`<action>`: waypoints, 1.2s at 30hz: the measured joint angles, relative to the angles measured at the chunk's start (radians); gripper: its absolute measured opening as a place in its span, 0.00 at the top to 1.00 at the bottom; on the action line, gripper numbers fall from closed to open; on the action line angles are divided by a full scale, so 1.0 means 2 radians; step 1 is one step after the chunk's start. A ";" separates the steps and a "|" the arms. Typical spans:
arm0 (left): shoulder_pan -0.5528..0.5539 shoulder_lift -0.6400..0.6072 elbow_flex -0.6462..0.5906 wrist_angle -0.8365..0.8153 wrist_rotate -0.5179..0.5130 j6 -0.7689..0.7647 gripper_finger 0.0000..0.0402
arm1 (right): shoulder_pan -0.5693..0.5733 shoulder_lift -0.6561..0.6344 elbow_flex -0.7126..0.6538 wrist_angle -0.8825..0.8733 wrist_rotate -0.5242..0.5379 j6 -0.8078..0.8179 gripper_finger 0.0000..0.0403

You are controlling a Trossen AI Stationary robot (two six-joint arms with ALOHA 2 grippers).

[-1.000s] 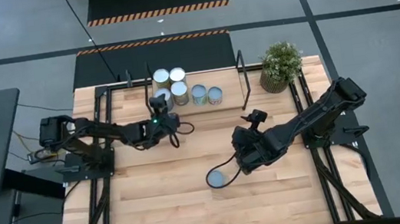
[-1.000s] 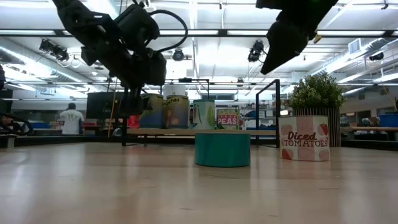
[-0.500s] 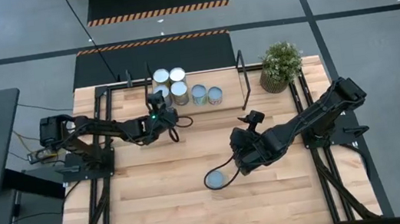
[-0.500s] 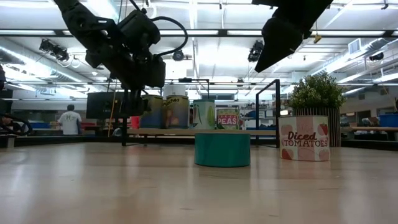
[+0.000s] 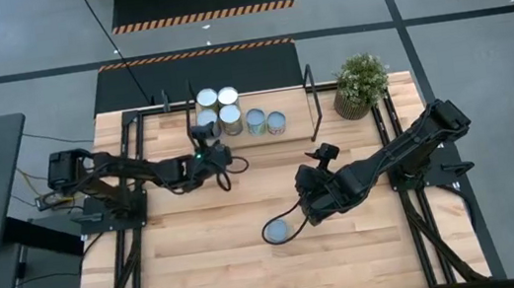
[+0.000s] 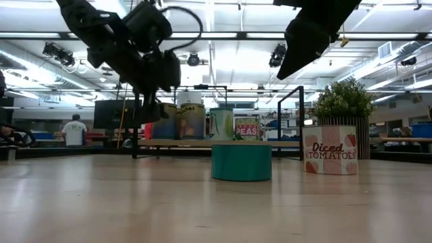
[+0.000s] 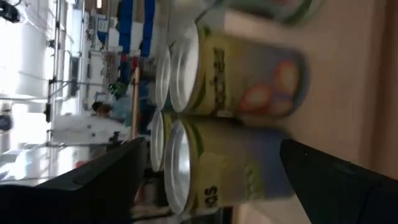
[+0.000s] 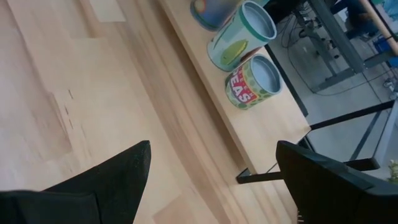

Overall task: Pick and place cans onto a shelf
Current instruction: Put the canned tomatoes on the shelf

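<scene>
**Cans on shelf, two on bench**

While six cans (image 5: 230, 114) are standing on the shelf (image 5: 294, 125) at the bench's (image 5: 201, 251) far edge, the left gripper (image 5: 207, 135) is hovering just before them, jaws wide and empty. The right gripper (image 5: 307, 209) is hanging with jaws apart, empty, beside a teal can (image 6: 241, 160) near mid-bench.

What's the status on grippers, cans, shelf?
Left gripper open, empty, at the shelf by the stacked cans. Right gripper open, empty, above the teal can on the table. Nothing in the way.
</scene>
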 joint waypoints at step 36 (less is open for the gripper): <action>-0.091 -0.371 -0.201 0.065 0.432 -0.307 0.07 | -0.067 0.006 0.033 0.208 -0.258 -0.113 0.07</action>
